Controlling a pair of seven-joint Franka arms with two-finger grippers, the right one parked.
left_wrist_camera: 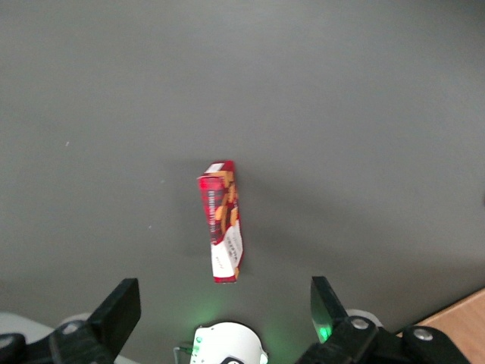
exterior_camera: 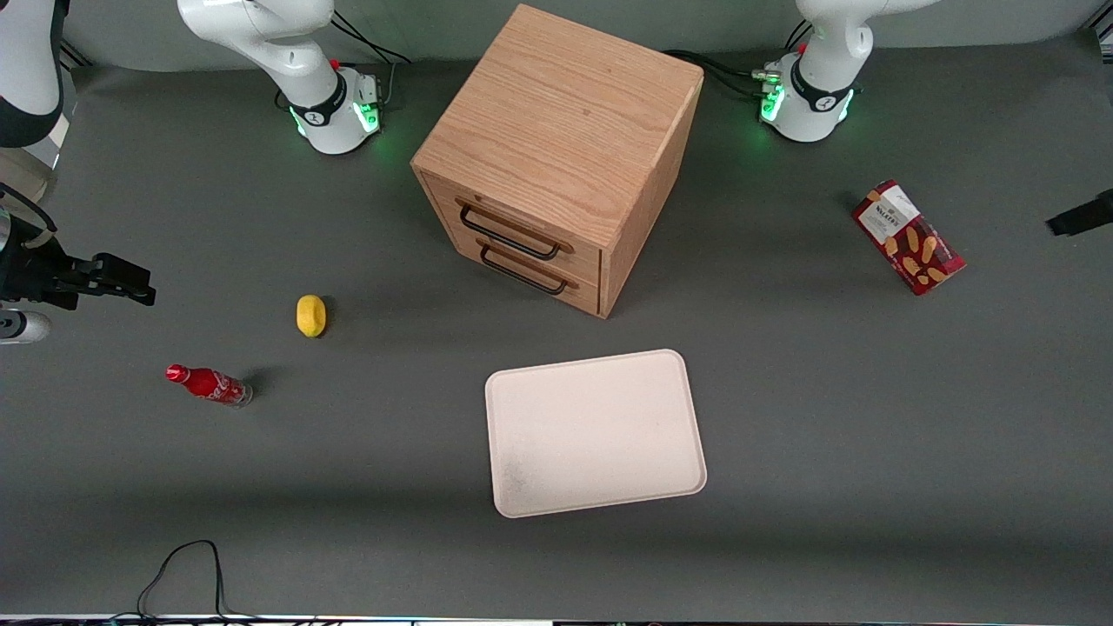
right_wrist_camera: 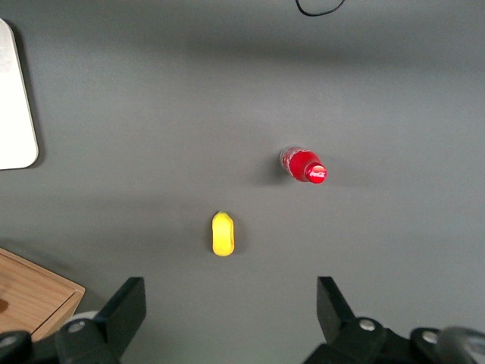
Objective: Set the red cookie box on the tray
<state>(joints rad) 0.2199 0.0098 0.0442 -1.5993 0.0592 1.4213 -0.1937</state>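
Observation:
The red cookie box (exterior_camera: 909, 236) lies flat on the grey table toward the working arm's end, white label end pointing to the arm's base. It also shows in the left wrist view (left_wrist_camera: 220, 221). The left gripper (left_wrist_camera: 223, 299) is open and empty, held well above the table, apart from the box. In the front view only a black tip of the gripper (exterior_camera: 1080, 217) shows at the edge, farther toward the working arm's end than the box. The cream-white tray (exterior_camera: 596, 432) lies empty near the front camera, in front of the drawer cabinet.
A wooden two-drawer cabinet (exterior_camera: 556, 156) stands mid-table, both drawers shut. A yellow lemon (exterior_camera: 310, 315) and a small red soda bottle (exterior_camera: 209, 384) lie toward the parked arm's end. A black cable (exterior_camera: 183, 569) loops at the table's near edge.

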